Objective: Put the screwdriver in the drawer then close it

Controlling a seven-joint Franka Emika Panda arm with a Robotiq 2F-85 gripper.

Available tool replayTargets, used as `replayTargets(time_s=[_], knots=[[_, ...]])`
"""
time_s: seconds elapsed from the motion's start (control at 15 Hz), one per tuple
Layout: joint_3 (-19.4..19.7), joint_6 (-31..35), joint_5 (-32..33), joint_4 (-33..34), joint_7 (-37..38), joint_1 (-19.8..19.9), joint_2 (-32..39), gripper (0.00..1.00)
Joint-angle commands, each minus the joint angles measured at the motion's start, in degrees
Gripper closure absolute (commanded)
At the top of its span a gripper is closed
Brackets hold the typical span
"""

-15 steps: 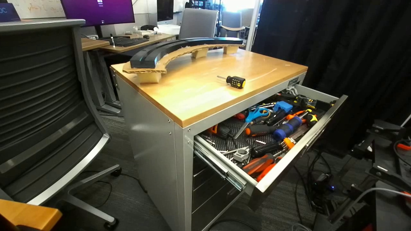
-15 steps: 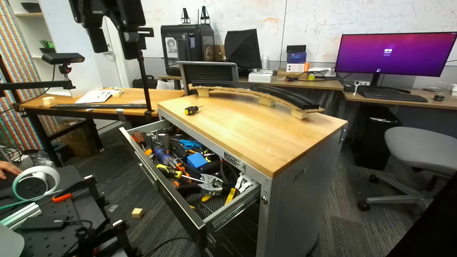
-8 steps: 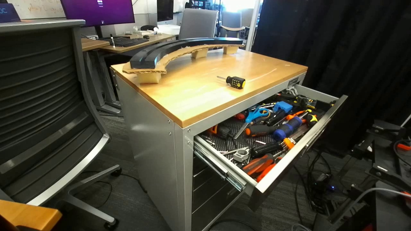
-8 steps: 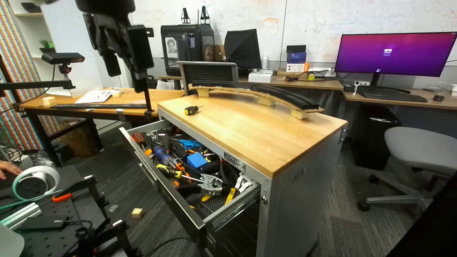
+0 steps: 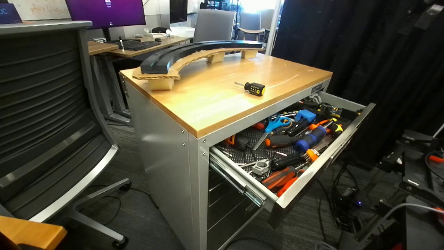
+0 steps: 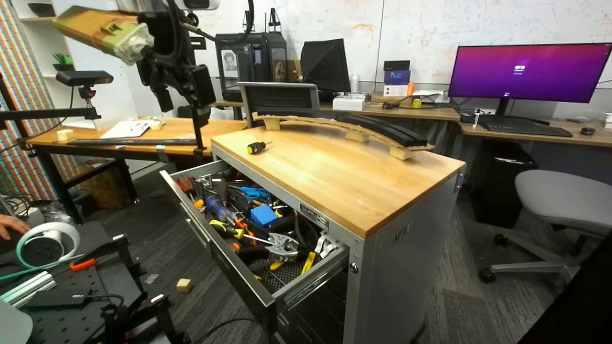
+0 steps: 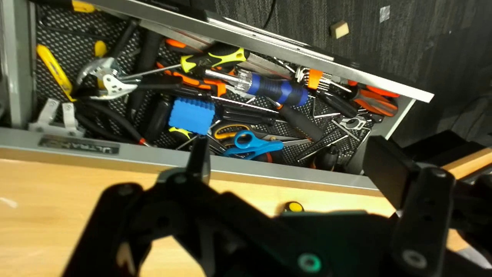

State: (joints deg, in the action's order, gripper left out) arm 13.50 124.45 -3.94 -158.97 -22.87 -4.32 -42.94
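Note:
The screwdriver [image 5: 255,89] is short and black with yellow spots. It lies on the wooden bench top near the drawer-side edge, and also shows in an exterior view [image 6: 256,147]. In the wrist view only its yellow handle end [image 7: 295,207] shows; the gripper hides the rest. The drawer [image 5: 322,158] is pulled out, full of tools, and its front rim shows in the wrist view [image 7: 369,74]. My gripper [image 6: 185,112] is open and empty, held in the air above the bench level. In the wrist view the fingers of the gripper [image 7: 290,157] stand wide apart.
A curved black piece on cardboard and foam blocks [image 5: 215,57] stands along the back of the bench top. Blue scissors [image 7: 253,144] and a blue-handled screwdriver [image 7: 278,88] lie in the drawer. A chair [image 5: 52,114] stands beside the cabinet. A black post [image 6: 196,107] rises behind the gripper.
In an exterior view my gripper has moved down and to the right and has turned. More of the arm has come into view. The screwdriver and drawer have not moved.

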Motion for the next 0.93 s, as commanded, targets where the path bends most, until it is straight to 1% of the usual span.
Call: replayTargets(time_s=[0.0,0.2,0.33,0.4,0.47,0.53,0.6,0.67,0.8,0.87], knots=[[-8.13,6.34,-0.92,0.08,4.53,-4.0,4.2,0.0],[-15.6,11.15,0.0,0.06,10.64,-6.76,8.2,0.0],[-21.1,15.73,0.45,0.04,16.21,-8.32,11.78,0.0],[-24.82,19.35,1.24,0.03,20.67,-8.61,14.58,0.0],[-20.05,13.69,0.51,0.02,15.35,-8.44,10.49,0.0],[-22.44,15.76,0.81,0.0,18.15,-9.05,12.3,0.0],[-23.89,16.96,0.9,0.02,19.69,-9.38,13.71,0.0],[-24.52,17.56,0.94,0.08,20.32,-9.44,14.64,0.0],[-24.34,17.81,0.93,0.16,20.34,-9.34,15.14,0.0],[-29.12,20.55,7.75,0.82,26.9,-4.73,16.47,0.0]])
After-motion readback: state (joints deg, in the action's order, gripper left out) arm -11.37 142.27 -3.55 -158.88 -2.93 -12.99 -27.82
